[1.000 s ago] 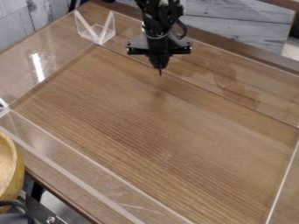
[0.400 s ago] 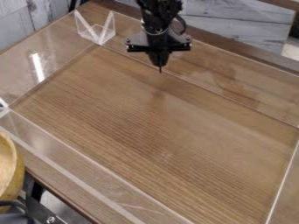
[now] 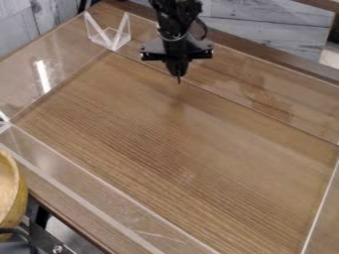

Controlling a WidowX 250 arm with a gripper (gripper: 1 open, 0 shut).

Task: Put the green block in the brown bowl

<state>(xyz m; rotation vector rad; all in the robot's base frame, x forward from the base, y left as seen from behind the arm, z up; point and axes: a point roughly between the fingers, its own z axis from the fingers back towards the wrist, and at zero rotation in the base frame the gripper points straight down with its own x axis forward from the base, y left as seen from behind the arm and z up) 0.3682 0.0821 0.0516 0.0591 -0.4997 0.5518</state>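
Shifted slightly toward the upper left against the earlier frames: gripper (image 3: 179,78), black, hanging from a dark arm (image 3: 173,18) that enters at the top edge. Fingers drawn together to a single narrow tip, nothing visible between them. Tip pointed down at the far part of the wooden tabletop (image 3: 185,149), just above or at the surface; contact not determinable.

Brown bowl (image 3: 10,193): light tan-yellow wood, thick smooth curved rim, seen only in part at the lower left edge of the view. Placed outside the clear-walled enclosure, beyond its near-left wall. Well apart from the gripper, diagonally across the whole work area, toward the near-left corner as seen by the camera.

Green block: not located in this view.

Clear plastic walls (image 3: 79,189): low transparent panels bordering the wooden tabletop on all visible sides, with glare along the left and far panels.

Clear angled stand (image 3: 106,32): transparent folded piece at the far-left corner, to the left of the gripper, near but not touching it.

Pale surface (image 3: 284,30): light-coloured background beyond the far wall, upper right.
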